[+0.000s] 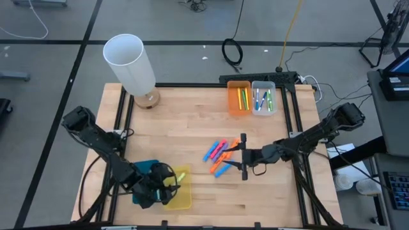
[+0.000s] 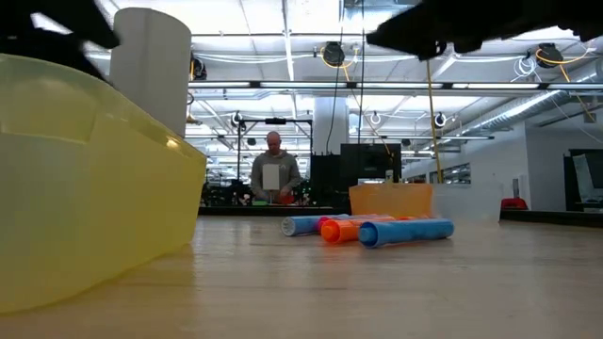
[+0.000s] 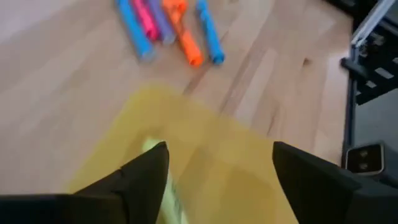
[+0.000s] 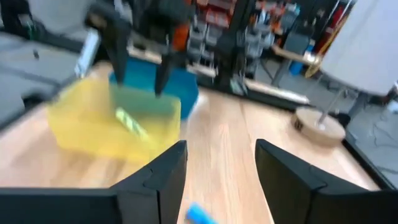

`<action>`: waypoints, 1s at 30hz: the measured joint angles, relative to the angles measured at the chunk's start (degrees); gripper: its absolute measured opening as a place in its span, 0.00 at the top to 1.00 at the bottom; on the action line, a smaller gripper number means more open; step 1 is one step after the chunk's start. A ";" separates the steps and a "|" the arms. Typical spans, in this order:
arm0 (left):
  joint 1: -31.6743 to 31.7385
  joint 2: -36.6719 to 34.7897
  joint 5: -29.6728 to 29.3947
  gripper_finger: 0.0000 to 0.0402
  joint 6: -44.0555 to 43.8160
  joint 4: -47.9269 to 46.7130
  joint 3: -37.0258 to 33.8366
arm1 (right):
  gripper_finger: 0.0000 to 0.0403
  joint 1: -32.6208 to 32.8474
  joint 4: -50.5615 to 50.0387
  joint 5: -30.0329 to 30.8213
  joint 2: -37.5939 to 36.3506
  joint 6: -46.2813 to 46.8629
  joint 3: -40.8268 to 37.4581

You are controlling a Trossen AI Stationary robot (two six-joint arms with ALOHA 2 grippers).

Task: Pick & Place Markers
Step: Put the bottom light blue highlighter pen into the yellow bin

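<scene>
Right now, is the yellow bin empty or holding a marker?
Holding one: a yellow-green marker lies inside the yellow bin, below the left gripper's open jaws.

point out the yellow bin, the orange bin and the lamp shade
yellow bin point(image 1: 182, 199): high view, bare floor by its right edge
orange bin point(image 1: 232, 102): high view, left wall
lamp shade point(image 1: 131, 62): high view, white side

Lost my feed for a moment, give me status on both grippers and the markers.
Left gripper open over yellow bin, yellow marker inside. Right gripper open above loose markers mid-table. Nothing blocking.
</scene>
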 joint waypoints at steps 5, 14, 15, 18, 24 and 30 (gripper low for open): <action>5.47 0.00 3.19 0.24 17.19 11.57 0.00 | 0.55 -0.74 -8.69 0.11 0.66 2.99 0.00; 13.22 -0.78 6.87 0.23 63.63 40.14 0.00 | 0.55 3.87 -23.92 -1.74 10.19 15.12 -0.07; 14.26 -1.14 7.68 0.23 65.13 41.48 0.00 | 0.55 3.98 -23.59 -3.34 11.15 15.47 -0.06; 17.65 -2.09 9.87 0.23 67.15 41.71 0.00 | 0.55 3.68 -23.28 -6.17 12.57 16.39 0.00; 24.24 -3.34 15.02 0.23 67.95 41.58 0.00 | 0.55 2.10 -22.08 -6.17 15.13 15.98 0.06; 27.86 -2.95 20.06 0.23 63.39 38.85 0.00 | 0.55 1.69 -16.86 -9.38 21.79 18.05 0.31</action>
